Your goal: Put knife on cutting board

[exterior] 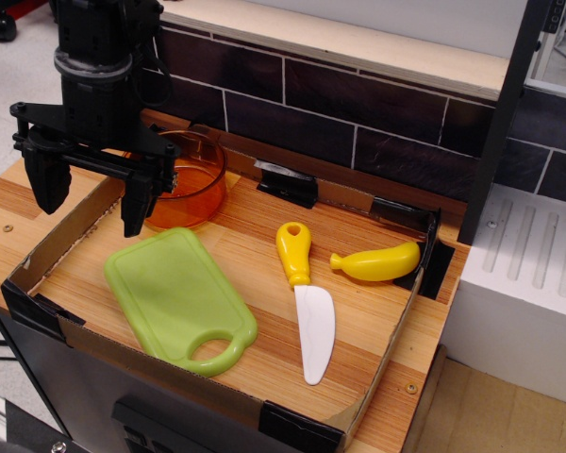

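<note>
Lying on wood, smooth plastic knife (305,302) beside glossy rounded cutting board (177,295); gripper (88,203) apparently spread, empty.

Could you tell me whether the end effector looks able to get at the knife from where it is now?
Probably yes: the knife lies flat and uncovered, apart from the banana, and the open end effector holds nothing.

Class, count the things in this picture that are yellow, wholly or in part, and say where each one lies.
2. The knife, with its yellow handle, lies on the wooden surface right of the cutting board. The banana lies just right of the knife's handle. Nothing appears hidden.
</note>
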`<control>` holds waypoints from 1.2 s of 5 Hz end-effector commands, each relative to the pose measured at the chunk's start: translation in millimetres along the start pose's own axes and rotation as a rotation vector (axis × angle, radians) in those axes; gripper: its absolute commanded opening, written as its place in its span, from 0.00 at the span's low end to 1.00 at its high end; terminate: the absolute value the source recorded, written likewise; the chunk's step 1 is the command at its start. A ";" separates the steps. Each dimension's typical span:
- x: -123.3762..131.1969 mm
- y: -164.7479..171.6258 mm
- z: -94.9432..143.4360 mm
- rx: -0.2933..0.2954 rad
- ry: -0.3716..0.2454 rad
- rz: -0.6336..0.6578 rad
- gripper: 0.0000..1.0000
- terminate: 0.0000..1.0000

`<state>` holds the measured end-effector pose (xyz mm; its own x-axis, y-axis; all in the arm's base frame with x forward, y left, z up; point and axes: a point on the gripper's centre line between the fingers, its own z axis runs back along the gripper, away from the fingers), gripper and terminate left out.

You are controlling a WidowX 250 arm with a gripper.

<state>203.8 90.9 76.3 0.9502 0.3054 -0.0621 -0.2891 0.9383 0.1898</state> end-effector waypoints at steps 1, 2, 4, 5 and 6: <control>0.0 0.0 0.0 0.000 0.000 0.000 1.00 0.00; 2.1 -21.1 -1.2 -0.084 -0.025 -0.004 1.00 0.00; 20.3 -50.4 26.9 -0.218 -0.059 0.056 1.00 0.00; 36.5 -68.8 27.3 -0.213 -0.135 0.142 1.00 0.00; 47.9 -84.1 25.5 -0.226 -0.153 0.227 1.00 0.00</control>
<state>268.8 18.9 69.4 0.8609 0.5036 0.0716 -0.5032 0.8638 -0.0248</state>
